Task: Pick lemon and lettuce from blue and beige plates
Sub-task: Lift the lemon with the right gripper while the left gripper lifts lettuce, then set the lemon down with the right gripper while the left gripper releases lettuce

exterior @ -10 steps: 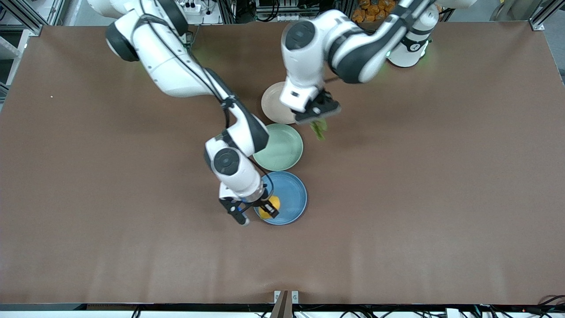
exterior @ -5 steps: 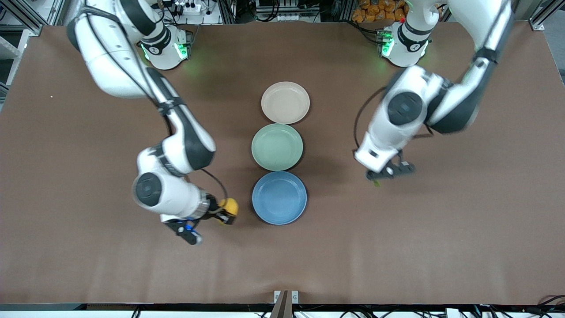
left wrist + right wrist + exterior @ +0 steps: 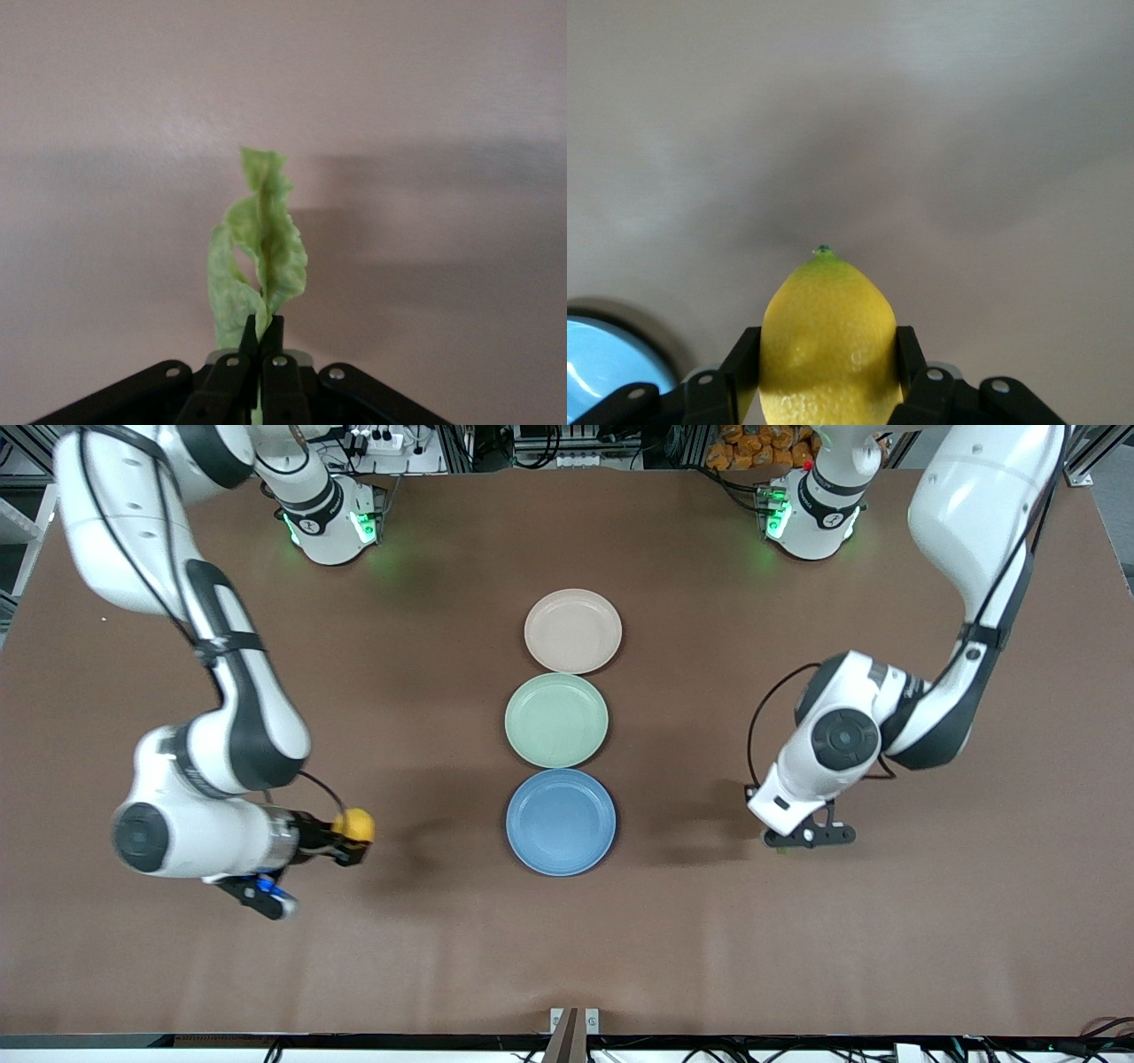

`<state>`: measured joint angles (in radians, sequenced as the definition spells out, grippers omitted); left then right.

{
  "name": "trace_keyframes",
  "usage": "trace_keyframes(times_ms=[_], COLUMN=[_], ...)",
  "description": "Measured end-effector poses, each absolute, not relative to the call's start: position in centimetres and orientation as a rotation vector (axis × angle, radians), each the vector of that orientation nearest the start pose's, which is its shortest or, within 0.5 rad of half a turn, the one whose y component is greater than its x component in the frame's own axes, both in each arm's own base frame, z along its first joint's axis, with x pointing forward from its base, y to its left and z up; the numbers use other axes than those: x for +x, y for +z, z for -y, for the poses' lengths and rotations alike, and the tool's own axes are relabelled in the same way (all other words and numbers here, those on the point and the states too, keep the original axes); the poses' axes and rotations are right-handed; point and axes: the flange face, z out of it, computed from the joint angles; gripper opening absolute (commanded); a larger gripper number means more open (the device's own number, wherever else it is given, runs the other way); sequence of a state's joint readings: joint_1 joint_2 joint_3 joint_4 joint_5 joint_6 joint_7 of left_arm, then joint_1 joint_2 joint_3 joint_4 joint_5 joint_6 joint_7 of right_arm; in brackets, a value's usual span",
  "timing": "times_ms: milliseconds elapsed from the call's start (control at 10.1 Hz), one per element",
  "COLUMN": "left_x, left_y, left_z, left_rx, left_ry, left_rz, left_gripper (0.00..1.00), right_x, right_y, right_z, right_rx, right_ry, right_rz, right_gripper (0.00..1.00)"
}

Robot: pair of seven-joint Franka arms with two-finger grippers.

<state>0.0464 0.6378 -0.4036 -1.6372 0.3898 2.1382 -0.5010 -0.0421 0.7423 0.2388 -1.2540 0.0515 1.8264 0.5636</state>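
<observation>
My right gripper [image 3: 347,841] is shut on the yellow lemon [image 3: 353,824] and holds it over bare table toward the right arm's end, beside the blue plate [image 3: 561,822]. The right wrist view shows the lemon [image 3: 827,345] clamped between both fingers, with the blue plate's rim [image 3: 602,363] at the edge. My left gripper [image 3: 802,840] is shut on the lettuce [image 3: 257,257], low over bare table toward the left arm's end. In the front view the gripper hides nearly all of the leaf. The beige plate [image 3: 573,631] and the blue plate are both empty.
A mint green plate [image 3: 556,719], also empty, lies between the beige and blue plates in a row down the table's middle. The arms' bases [image 3: 328,514] stand along the table edge farthest from the front camera.
My right gripper carried the lemon off the blue plate toward the right arm's end. My left gripper carried the lettuce from the beige plate toward the left arm's end and lowered it.
</observation>
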Motion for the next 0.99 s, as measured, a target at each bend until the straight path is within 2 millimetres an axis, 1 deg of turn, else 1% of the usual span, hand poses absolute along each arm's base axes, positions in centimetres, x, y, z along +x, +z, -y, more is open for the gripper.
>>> trace_keyframes(times_ms=[99,198,297,396,495,595,694,793,892,991], left_x=[66.1,66.6,66.7,66.8,66.8,66.9,67.1,67.5,68.2,68.8], left_y=[24.8,24.0,23.4,23.0,22.8,22.9,23.1,23.7,25.2,27.8], left_z=[16.8,15.2,14.4,14.2,14.2,14.1,14.0,13.9,13.8,13.7], left_rx=[-3.046,-3.053,-3.055,-3.055,-3.054,-3.056,-3.058,-3.060,-3.062,-3.059], left_ry=[0.048,0.055,0.066,0.069,0.067,0.058,0.044,0.021,-0.024,-0.090], left_rz=[-0.049,-0.060,-0.068,-0.077,-0.077,-0.076,-0.073,-0.068,-0.059,-0.074], left_gripper=[0.00,0.11,0.50,1.00,1.00,1.00,1.00,1.00,1.00,1.00], right_x=[70.8,69.5,67.9,66.1,64.6,63.5,62.5,61.3,60.3,59.7], right_y=[31.4,30.5,29.5,28.4,27.6,27.2,26.4,25.2,23.9,23.2], right_z=[-7.7,-4.8,-2.9,-1.8,-0.9,0.6,2.1,3.1,3.5,3.4], right_rx=[-2.922,-2.927,-2.942,-2.981,-3.016,-3.029,-3.035,-3.045,-3.052,-3.054], right_ry=[0.325,0.292,0.248,0.216,0.201,0.182,0.146,0.110,0.101,0.109], right_rz=[-0.607,-0.592,-0.579,-0.548,-0.512,-0.482,-0.465,-0.455,-0.450,-0.448], right_gripper=[0.00,0.00,0.00,0.00,0.00,0.00,0.00,0.00,0.12,0.28])
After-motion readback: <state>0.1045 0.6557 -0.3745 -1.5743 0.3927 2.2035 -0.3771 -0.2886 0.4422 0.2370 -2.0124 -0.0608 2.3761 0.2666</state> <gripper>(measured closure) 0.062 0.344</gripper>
